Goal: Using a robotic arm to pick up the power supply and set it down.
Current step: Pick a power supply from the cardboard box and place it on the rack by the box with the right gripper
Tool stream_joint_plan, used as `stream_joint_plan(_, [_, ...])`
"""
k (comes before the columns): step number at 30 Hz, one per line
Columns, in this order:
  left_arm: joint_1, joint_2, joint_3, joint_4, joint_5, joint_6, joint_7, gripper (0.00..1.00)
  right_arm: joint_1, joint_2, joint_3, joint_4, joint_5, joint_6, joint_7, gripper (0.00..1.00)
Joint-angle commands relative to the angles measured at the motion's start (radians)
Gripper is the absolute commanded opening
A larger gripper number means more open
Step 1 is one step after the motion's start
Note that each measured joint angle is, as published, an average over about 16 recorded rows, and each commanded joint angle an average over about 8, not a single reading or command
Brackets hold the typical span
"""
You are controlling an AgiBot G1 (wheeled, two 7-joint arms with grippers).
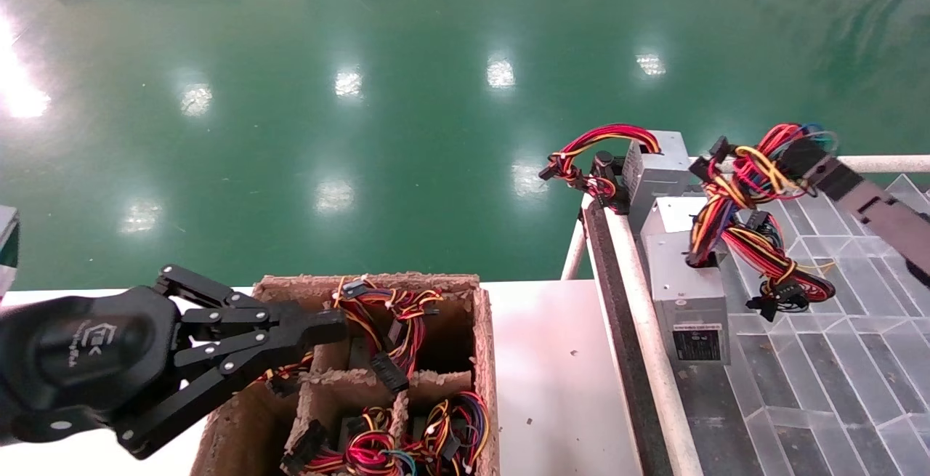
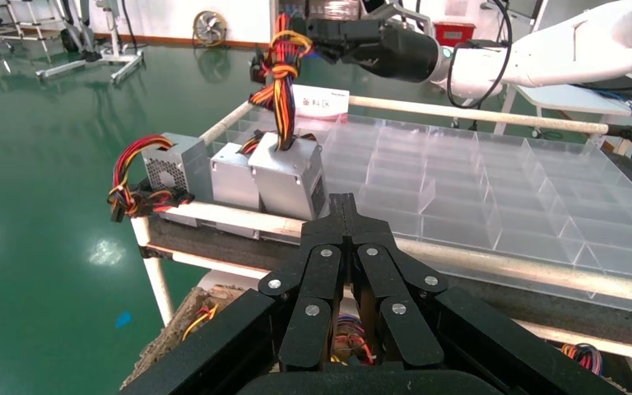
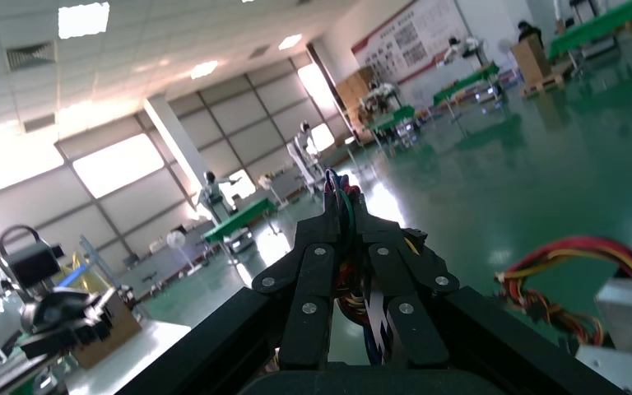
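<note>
Our right hand (image 1: 803,156) is clamped on the wire bundle (image 1: 741,185) of a grey power supply (image 1: 686,291), which stands on the clear divided tray (image 1: 835,360) beside two other supplies (image 1: 657,167) along the tray's near rail. The cables rise from the unit's top up to the fingers, so the box sits below the hand and toward our left; its long axis runs along the rail. Our left hand (image 1: 320,327), fingers pressed together, is parked over the cardboard crate (image 1: 483,331) of spare units on the white tabletop (image 1: 552,381), well apart.
</note>
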Motion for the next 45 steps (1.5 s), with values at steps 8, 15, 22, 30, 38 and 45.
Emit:
stream_joint_plan(8, [0.0,0.0,0.0,0.0,0.0,0.0,0.0,0.0,0.027,0.001,-0.021,-0.034,-0.046,-0.003,0.001,0.0])
stream_joint_plan(15, [0.0,0.0,0.0,0.0,0.0,0.0,0.0,0.0,0.013,0.026,-0.017,-0.059,-0.04,-0.004,-0.009,0.0])
stream_joint_plan(22, [0.0,0.0,0.0,0.0,0.0,0.0,0.0,0.0,-0.016,0.041,-0.003,-0.087,-0.012,-0.003,-0.021,0.0])
stream_joint_plan(30, [0.0,0.0,0.0,0.0,0.0,0.0,0.0,0.0,-0.047,0.048,0.008,-0.111,0.008,-0.004,-0.03,0.0])
stream_joint_plan(38, [0.0,0.0,0.0,0.0,0.0,0.0,0.0,0.0,-0.104,0.076,0.016,-0.132,0.026,-0.004,-0.038,0.0])
stream_joint_plan(45, [0.0,0.0,0.0,0.0,0.0,0.0,0.0,0.0,-0.105,0.067,0.029,-0.158,0.042,0.003,-0.051,0.0])
